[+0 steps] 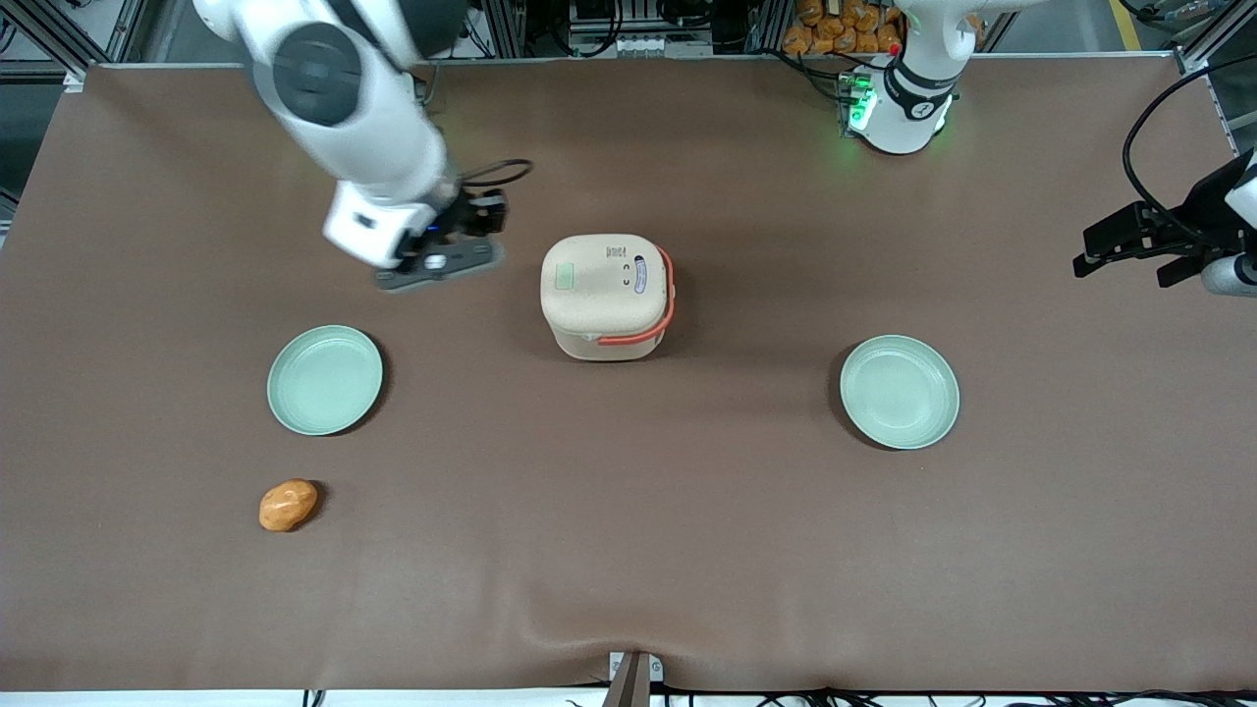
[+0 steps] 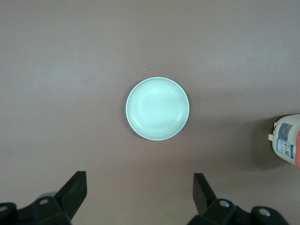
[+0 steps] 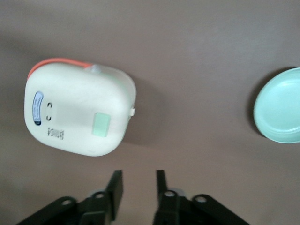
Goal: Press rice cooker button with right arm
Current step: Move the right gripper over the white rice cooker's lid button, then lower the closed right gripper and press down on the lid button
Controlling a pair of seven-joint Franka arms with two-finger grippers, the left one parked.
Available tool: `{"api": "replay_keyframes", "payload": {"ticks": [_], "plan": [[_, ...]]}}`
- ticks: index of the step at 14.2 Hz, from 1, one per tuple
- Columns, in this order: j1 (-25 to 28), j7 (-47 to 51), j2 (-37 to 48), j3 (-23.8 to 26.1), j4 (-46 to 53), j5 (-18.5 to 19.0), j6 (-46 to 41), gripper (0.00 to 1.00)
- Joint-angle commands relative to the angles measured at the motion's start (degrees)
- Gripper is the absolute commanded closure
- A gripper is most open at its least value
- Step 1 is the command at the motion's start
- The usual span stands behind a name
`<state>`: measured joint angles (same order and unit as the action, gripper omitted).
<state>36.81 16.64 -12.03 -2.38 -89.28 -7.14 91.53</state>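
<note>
on the brown cloth-covered desk point(image 1: 628, 550), the small orange-brown lump point(image 1: 288, 505) lies closest to the near edge, then the two round pale green plates point(image 1: 325, 380) point(image 1: 900, 392). the beige rounded-square rice cooker with orange-red handle band point(image 1: 607, 295) stands at mid-desk, lid closed, green button patch point(image 3: 101, 124) on top. the black two-finger gripper point(image 3: 139, 187) hovers beside the cooker, above the desk, fingers slightly parted and holding nothing. recommended: centre one fingertip over the green patch, then descend vertically and press gently so the cooker does not slide.
</note>
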Motion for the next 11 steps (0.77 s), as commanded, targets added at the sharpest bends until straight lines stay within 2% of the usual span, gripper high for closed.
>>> {"api": "replay_keyframes", "payload": {"ticks": [1,5,7,9,11], "plan": [[2.65,0.59,-2.81,-0.52,-0.46,-0.5,2.58,0.88],[2.92,0.59,-4.75,0.27,-3.71,-0.59,7.78,1.0],[3.35,0.59,-6.16,0.27,-3.98,-1.73,8.4,1.0],[3.27,0.59,-7.39,0.27,-4.06,-5.06,9.54,1.0],[3.35,0.59,-8.27,0.27,-4.06,-5.08,10.68,1.0]]}}
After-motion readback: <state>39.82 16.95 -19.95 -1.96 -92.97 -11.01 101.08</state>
